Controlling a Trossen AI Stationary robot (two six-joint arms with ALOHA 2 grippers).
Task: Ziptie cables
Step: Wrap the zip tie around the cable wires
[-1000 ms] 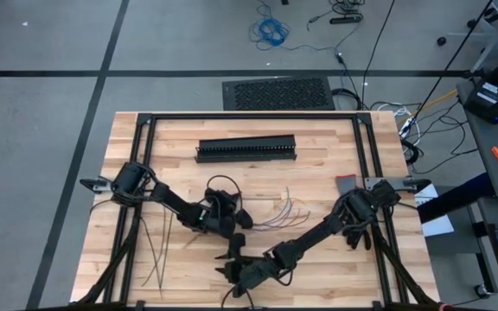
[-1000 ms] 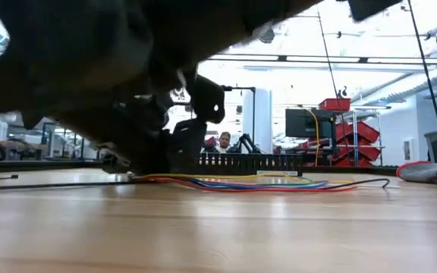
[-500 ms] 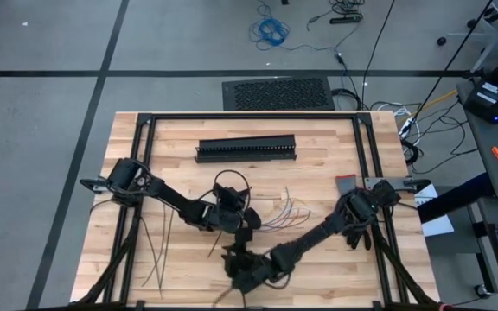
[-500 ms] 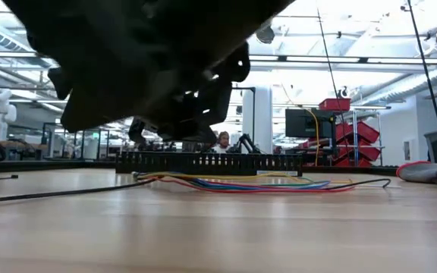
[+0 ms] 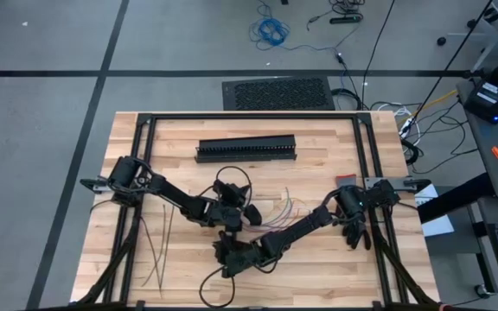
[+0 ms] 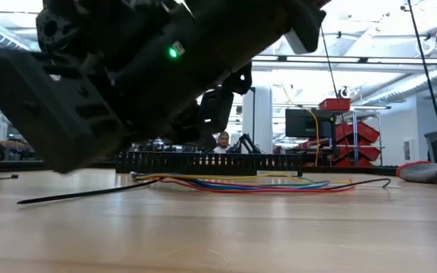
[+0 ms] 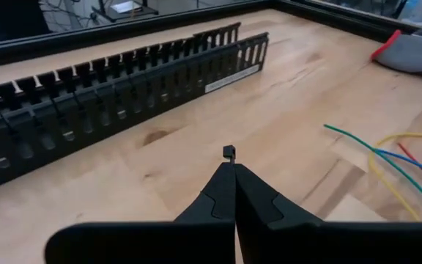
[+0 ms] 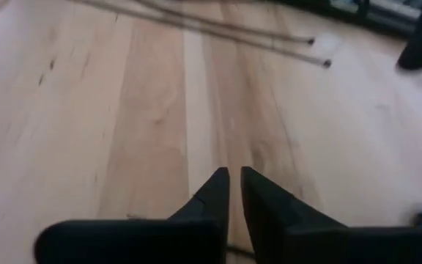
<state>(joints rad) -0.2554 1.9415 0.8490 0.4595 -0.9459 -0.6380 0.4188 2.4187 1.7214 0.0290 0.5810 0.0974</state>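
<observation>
The left claw is clamped on one ziptie near the cables at the tabletop middle; the right claw is almost together, holding nothing.

— What did the arms look like?
— Both were dark, jointed links, black cables looping off the wrists. The left claw had two matte black wedge fingers tapering to a point.
— And the other?
— The right claw matched; a small green light glowed on one arm's housing.
</observation>
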